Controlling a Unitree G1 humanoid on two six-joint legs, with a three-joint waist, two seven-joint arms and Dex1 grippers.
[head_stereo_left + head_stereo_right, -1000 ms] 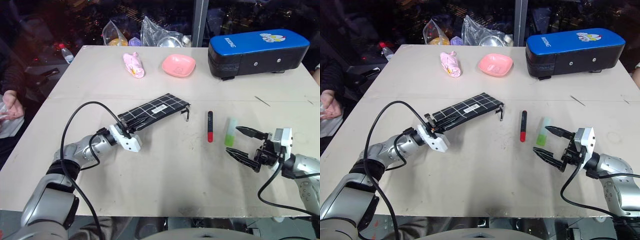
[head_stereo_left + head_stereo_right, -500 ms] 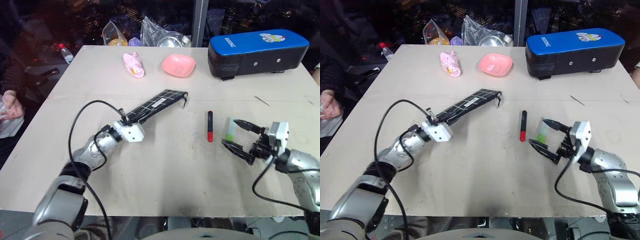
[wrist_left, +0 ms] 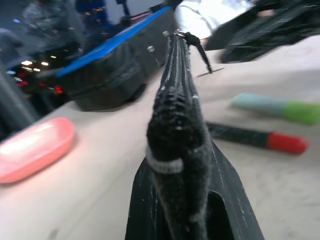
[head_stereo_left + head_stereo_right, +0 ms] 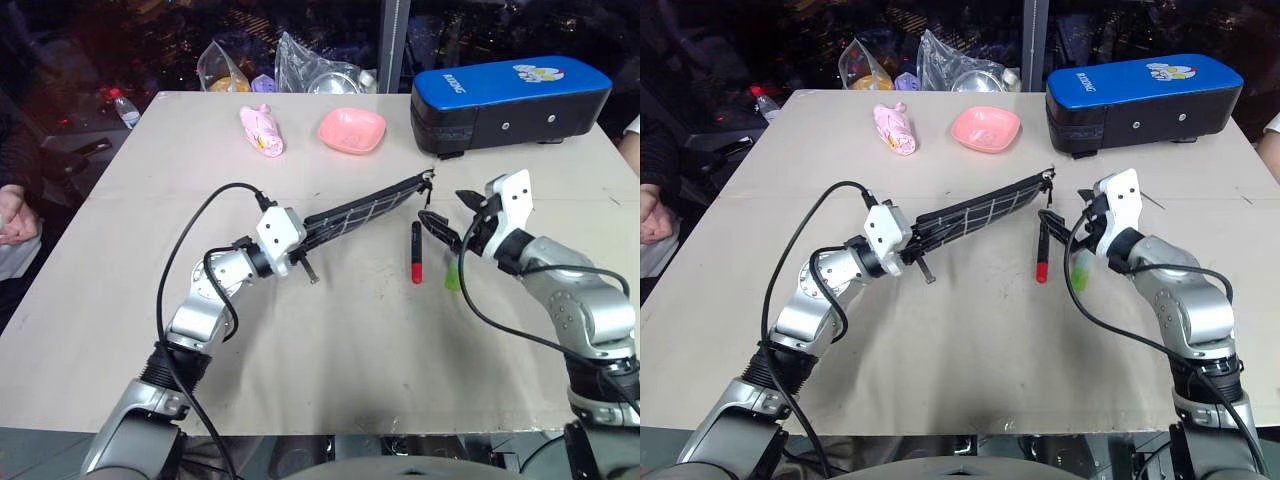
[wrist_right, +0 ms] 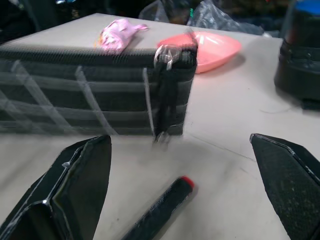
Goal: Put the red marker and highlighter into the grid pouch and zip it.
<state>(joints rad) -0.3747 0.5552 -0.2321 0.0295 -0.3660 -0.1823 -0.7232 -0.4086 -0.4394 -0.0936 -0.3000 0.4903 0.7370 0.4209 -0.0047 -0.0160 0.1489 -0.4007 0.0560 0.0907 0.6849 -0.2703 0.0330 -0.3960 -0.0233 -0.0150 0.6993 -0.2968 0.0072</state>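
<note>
Black grid pouch [image 4: 365, 210], lifted off the table [image 4: 330, 370], one end clamped in the closed left gripper [image 4: 300, 240]. Right gripper [image 4: 452, 212] spread wide, empty, facing the zipper pull [image 5: 164, 95]. Red marker [image 4: 416, 254] and highlighter [image 3: 280, 108] lie on the table below.

Table surface and contents

Beige table [image 4: 300, 360] carries red marker [image 4: 416, 253], highlighter [image 4: 452, 277], pink dish [image 4: 352, 130], blue-and-black case [image 4: 508, 92].

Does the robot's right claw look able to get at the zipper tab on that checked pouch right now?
Probably yes: the open right gripper faces the zipper pull hanging at the end of the grid pouch, which the left gripper holds up, with nothing between them.
</note>
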